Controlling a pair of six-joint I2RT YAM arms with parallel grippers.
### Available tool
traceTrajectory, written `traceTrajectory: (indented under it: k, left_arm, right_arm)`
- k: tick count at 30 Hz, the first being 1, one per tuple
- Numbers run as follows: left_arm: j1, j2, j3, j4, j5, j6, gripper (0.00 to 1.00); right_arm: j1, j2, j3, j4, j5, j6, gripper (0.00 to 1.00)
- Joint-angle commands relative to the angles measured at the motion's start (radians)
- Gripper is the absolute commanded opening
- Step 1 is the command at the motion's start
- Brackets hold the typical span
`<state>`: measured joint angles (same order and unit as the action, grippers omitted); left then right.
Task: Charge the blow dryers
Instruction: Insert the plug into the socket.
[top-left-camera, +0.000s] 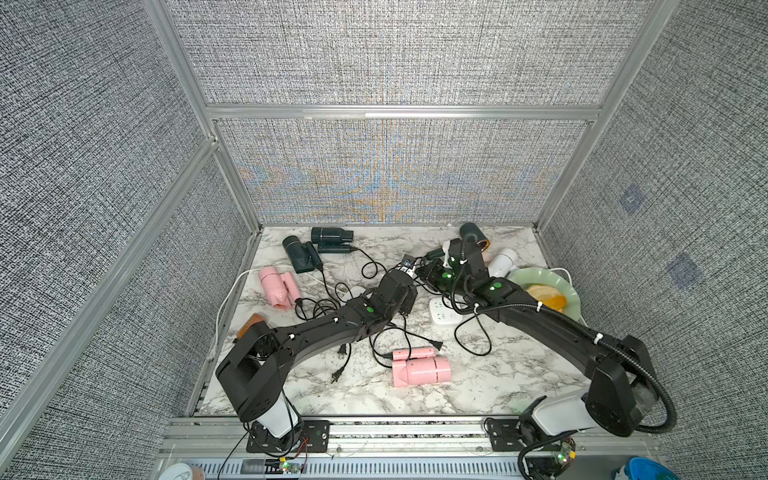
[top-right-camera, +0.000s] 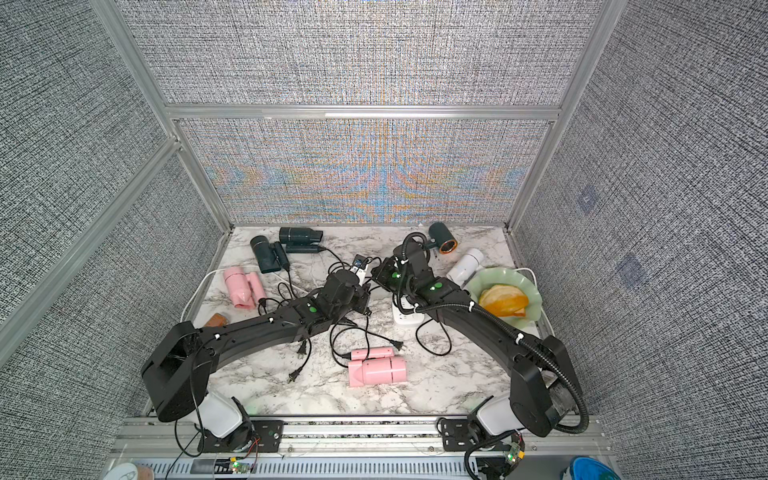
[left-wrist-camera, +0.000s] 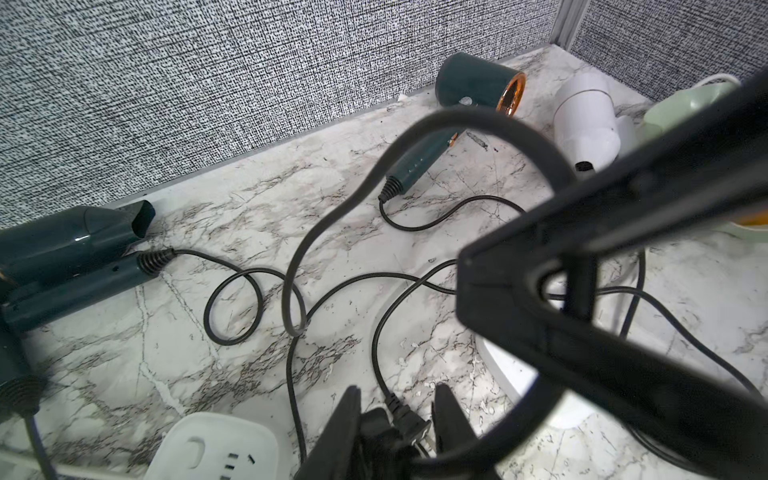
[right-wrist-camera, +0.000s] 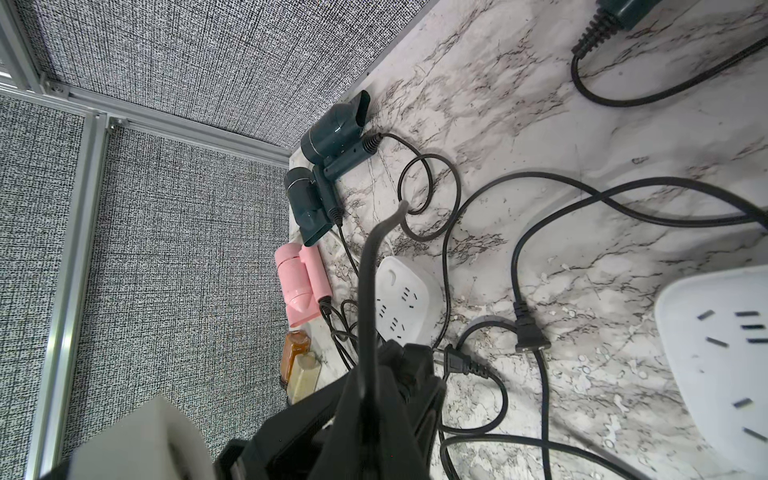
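Several blow dryers lie on the marble top. Two dark teal ones (top-left-camera: 332, 235) (top-left-camera: 297, 253) are at the back left. One pink dryer (top-left-camera: 276, 286) is at the left and another pink one (top-left-camera: 419, 370) is near the front. The green copper-ringed dryer (top-right-camera: 442, 241) and the white dryer (top-right-camera: 465, 266) are at the back right. My left gripper (left-wrist-camera: 397, 399) is at mid-table, its fingers close on either side of a black two-pin plug (left-wrist-camera: 409, 424). My right gripper (right-wrist-camera: 386, 365) is shut, just to the right of the left one. A blurred dark cable rises before its jaws.
A white power strip (top-left-camera: 444, 313) lies under the right arm and another (left-wrist-camera: 216, 449) sits beside the left gripper. Loose black cords and plugs (top-left-camera: 340, 351) tangle across the middle. A green plate (top-left-camera: 519, 276) of orange slices stands at the right, an amber bottle (top-left-camera: 251, 324) at the left edge.
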<state>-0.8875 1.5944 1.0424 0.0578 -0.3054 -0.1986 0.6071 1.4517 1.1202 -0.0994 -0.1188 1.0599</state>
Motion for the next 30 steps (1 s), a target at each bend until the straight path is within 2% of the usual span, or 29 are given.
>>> traceTrajectory:
  k: [1, 4, 8, 11, 15, 17, 22, 26, 30]
  left_arm:
    - [0.001, -0.016, -0.002, -0.001, 0.054, -0.003, 0.24]
    - [0.002, -0.026, -0.008, -0.008, 0.089, -0.003, 0.20]
    - [0.009, -0.041, -0.017, -0.021, 0.169, 0.007, 0.16]
    - [0.040, -0.066, -0.043, -0.017, 0.258, -0.011, 0.15]
    - [0.094, -0.106, -0.082, -0.004, 0.381, -0.017, 0.15]
    - [0.119, -0.126, -0.097, -0.001, 0.440, -0.011, 0.15]
    - [0.154, -0.162, -0.124, -0.011, 0.576, 0.040, 0.16]
    - [0.156, -0.188, -0.143, -0.029, 0.590, 0.067, 0.16]
    - [0.156, -0.206, -0.159, -0.027, 0.591, 0.069, 0.16]
  right_arm:
    - [-0.002, 0.012, 0.005, 0.036, -0.012, 0.025, 0.07]
    - [-0.003, 0.031, 0.015, 0.049, -0.028, 0.011, 0.16]
    - [-0.023, 0.025, 0.014, 0.066, -0.075, -0.027, 0.40]
    - [-0.057, -0.009, -0.015, 0.076, -0.135, -0.085, 0.49]
    - [-0.128, -0.076, -0.107, 0.156, -0.254, -0.098, 0.51]
    - [-0.175, -0.086, -0.156, 0.236, -0.375, -0.095, 0.50]
    - [-0.194, -0.052, -0.142, 0.257, -0.569, -0.174, 0.49]
    - [-0.188, 0.001, -0.135, 0.331, -0.626, -0.144, 0.46]
    - [-0.163, 0.067, -0.099, 0.369, -0.630, -0.121, 0.43]
